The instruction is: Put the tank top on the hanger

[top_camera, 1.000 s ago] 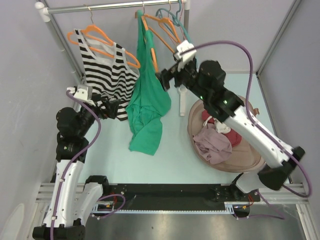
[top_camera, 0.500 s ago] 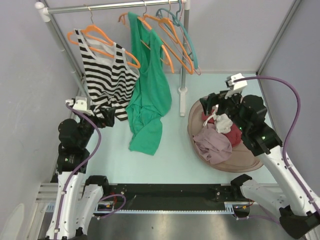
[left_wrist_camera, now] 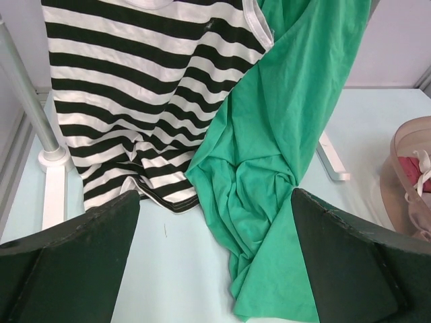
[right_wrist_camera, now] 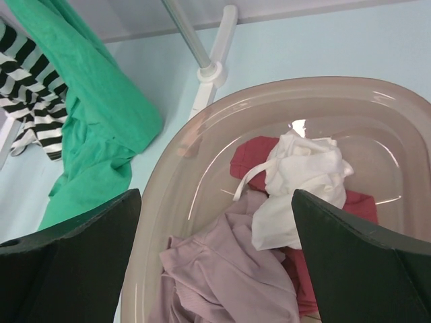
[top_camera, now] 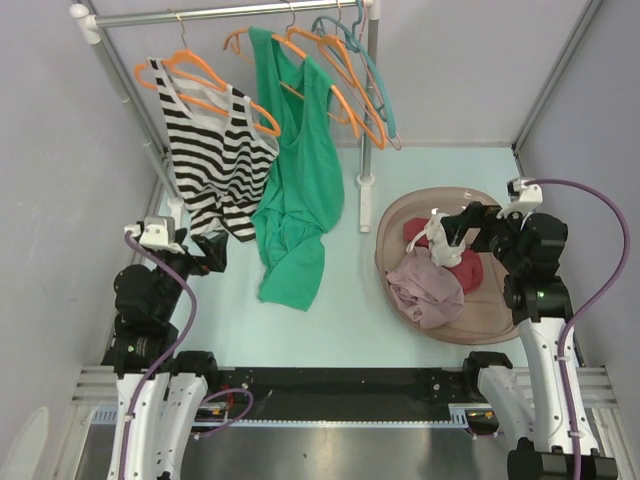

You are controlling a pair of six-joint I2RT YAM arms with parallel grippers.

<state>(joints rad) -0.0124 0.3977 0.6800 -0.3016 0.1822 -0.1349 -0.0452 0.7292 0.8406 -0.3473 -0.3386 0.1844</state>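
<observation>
The green tank top (top_camera: 300, 170) hangs on an orange hanger (top_camera: 236, 38) from the rail, and its lower part lies bunched on the table. It also shows in the left wrist view (left_wrist_camera: 283, 168) and the right wrist view (right_wrist_camera: 94, 128). My left gripper (top_camera: 207, 254) is open and empty, well above the table, just left of the top's bottom end. In its wrist view the left gripper (left_wrist_camera: 215, 269) frames the green hem. My right gripper (top_camera: 455, 232) is open and empty above the basin, well right of the top, and in its own view the right gripper (right_wrist_camera: 215, 262) is over the clothes.
A black-and-white striped top (top_camera: 212, 140) hangs on another orange hanger to the left. More orange hangers (top_camera: 345, 80) and a teal one (top_camera: 380, 85) hang to the right. A brown basin (top_camera: 395, 215) holds mauve, red and white garments. The rack post foot (top_camera: 366, 190) stands between top and basin.
My right arm has let go at the rail and pulled back down to above the basin. The hanger with the green top now hangs free. My left arm has drawn back slightly.
</observation>
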